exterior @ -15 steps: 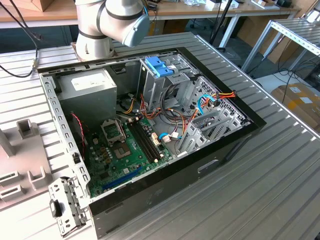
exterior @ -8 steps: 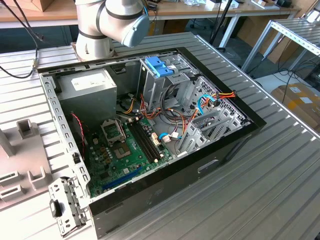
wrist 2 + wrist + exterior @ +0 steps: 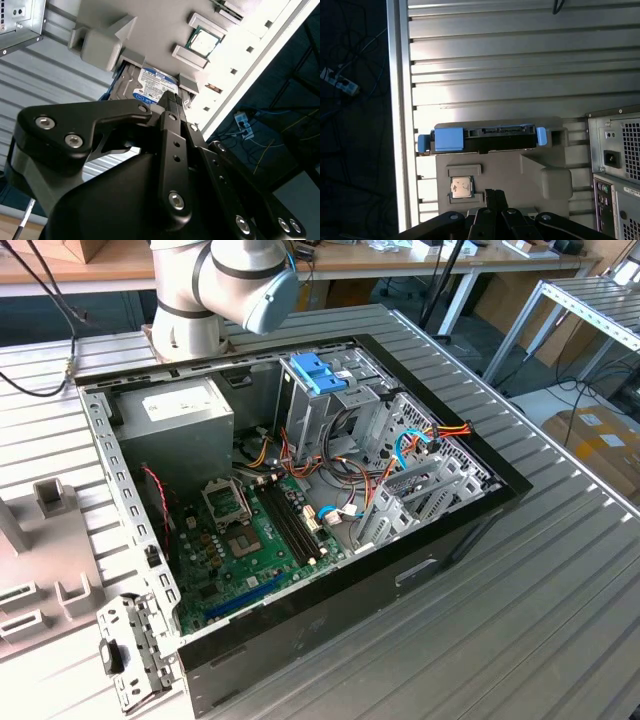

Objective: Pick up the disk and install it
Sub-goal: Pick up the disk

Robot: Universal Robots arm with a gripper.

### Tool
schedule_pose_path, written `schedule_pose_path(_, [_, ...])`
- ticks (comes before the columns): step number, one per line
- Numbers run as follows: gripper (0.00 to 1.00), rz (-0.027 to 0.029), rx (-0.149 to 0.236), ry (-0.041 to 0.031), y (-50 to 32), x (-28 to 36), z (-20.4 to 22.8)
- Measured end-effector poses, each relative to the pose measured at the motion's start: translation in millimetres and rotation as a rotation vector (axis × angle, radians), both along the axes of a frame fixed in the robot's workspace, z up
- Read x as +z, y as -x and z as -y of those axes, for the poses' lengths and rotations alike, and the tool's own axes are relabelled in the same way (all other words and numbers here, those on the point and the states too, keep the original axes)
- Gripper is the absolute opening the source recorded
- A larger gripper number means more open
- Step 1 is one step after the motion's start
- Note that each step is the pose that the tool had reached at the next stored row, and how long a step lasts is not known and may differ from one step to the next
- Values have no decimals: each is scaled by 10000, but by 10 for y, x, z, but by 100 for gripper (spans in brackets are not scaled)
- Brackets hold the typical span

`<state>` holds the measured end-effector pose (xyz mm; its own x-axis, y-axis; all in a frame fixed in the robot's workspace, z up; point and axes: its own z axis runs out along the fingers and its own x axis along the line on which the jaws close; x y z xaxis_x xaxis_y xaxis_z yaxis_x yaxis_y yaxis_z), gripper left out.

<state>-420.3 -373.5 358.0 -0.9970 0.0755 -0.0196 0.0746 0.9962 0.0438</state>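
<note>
**Item:** disk (image 3: 485, 140), a hard drive with blue side rails (image 3: 447, 139).
**Location:** seated in a grey fixture plate (image 3: 505, 170) close to the table's (image 3: 520, 75) edge. A processor chip (image 3: 461, 186) lies just beside it. The open computer case (image 3: 300, 490) is well apart from it.
**Tool:** gripper (image 3: 494, 192), above the fixture and short of the disk, fingers drawn together, holding nothing.
**Hazards, judged:**
- Closed fingers coming down would strike the drive body rather than straddle it.
- A skewed grip on the plastic rails may slip.
- The chip could be knocked.
- Loose cables (image 3: 440, 435) in the case may snag insertion.
</note>
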Motion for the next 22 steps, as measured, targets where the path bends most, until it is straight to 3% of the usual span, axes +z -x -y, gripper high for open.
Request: schedule_pose_path(22, [11, 0, 1019, -1, 0, 0, 0])
